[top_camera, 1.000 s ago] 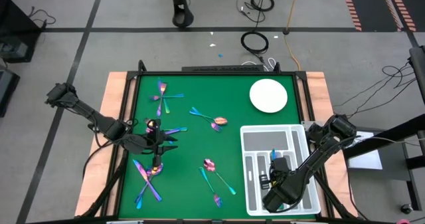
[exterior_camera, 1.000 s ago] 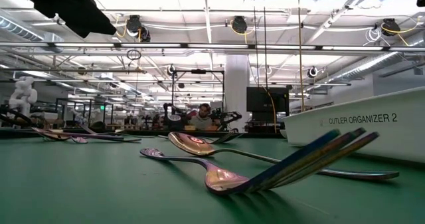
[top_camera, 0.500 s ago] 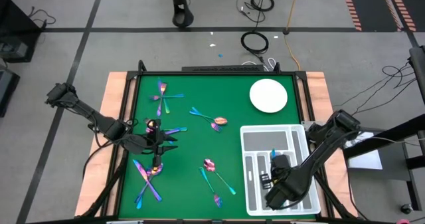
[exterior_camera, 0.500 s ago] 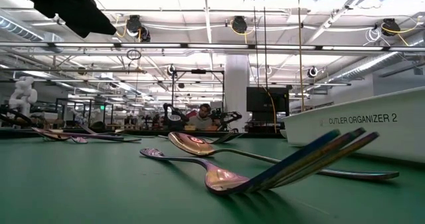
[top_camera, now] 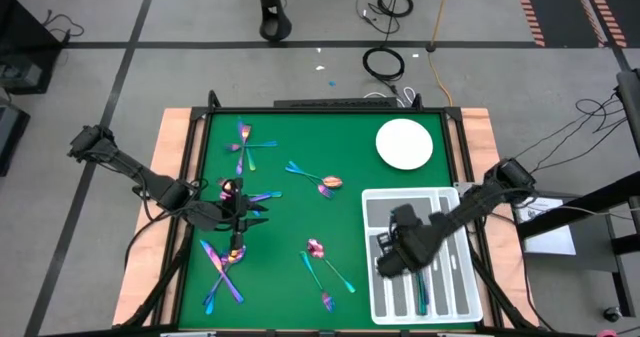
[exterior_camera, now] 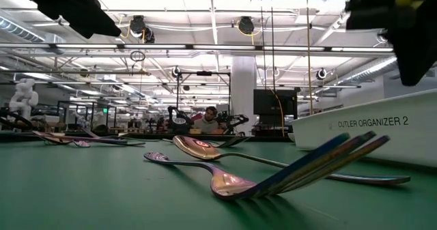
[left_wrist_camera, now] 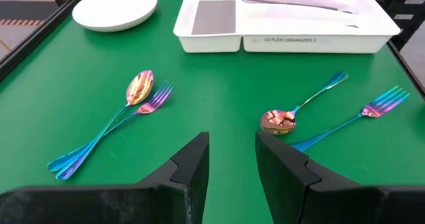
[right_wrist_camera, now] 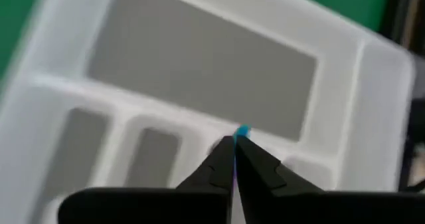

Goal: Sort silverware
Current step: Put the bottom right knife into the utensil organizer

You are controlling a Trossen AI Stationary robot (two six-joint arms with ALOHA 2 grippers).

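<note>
The iridescent silverware lies scattered on the green mat point(top_camera: 290, 217): forks at the far left point(top_camera: 245, 147), a spoon and fork pair point(top_camera: 320, 180), a crossed heap point(top_camera: 222, 267), and a spoon point(top_camera: 315, 247) and fork nearer the middle. One piece point(top_camera: 420, 287) lies in a slot of the white tray point(top_camera: 410, 194). My left gripper point(top_camera: 245, 215) point(left_wrist_camera: 232, 164) hovers open above the mat at the left. My right gripper point(top_camera: 385, 262) point(right_wrist_camera: 234, 144) is shut above the tray's left slots. A blue tip point(right_wrist_camera: 242, 131) shows just past its fingertips. My right gripper points steeply down over the tray with its fingers together. A blue tip of silverware point(right_wrist_camera: 242, 131) shows at the fingertips. Whether it is pinched there or lies in the tray below, I cannot tell.
A round white plate point(top_camera: 404, 143) sits at the far right of the mat. The tray has one wide compartment point(top_camera: 400, 210) at its far end. A raised black frame point(top_camera: 200, 137) borders the mat. In the low view a spoon and fork point(exterior_camera: 225, 182) lie close in front.
My right gripper has swung from over the tray's near middle toward the tray's left far part, rising a little and rolling. It now shows at the top right of the low view. A piece of silverware is uncovered in a slot where it was.
</note>
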